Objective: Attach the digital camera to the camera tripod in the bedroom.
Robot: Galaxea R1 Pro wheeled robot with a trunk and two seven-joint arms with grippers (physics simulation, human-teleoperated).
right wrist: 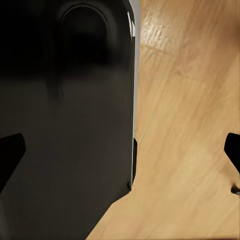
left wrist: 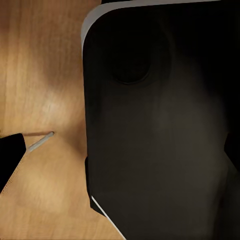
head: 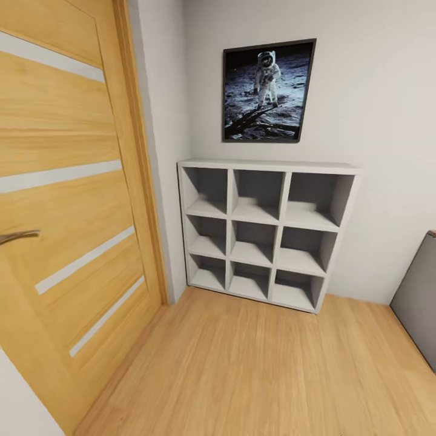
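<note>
Neither the digital camera nor the camera tripod appeared anywhere in these views, so the robot was judged to be in transit, with finding them the work ahead. The head view faced a room corner: a white cube shelf point(head: 266, 233) stood against the wall at about the centre, its nine compartments all bare, so it offered nothing to collect. Above it, at twelve o'clock, hung a framed astronaut poster point(head: 268, 91). A light wooden door point(head: 66, 212) with pale stripes took up the nine o'clock side, its dark handle point(head: 18, 236) at the edge, and a grey cabinet side point(head: 418, 300) cut in at four o'clock. Light wood floor point(head: 242, 369) ran beneath. Each wrist camera looked down at that floor past a large dark body of the robot point(left wrist: 160, 130), which suggested the arms hung tucked beside the robot for travel. Only dark finger edges point(right wrist: 10, 150) showed at the frame borders, and whether either pair was spread or pressed together could not be told; nothing visible lay between them.
</note>
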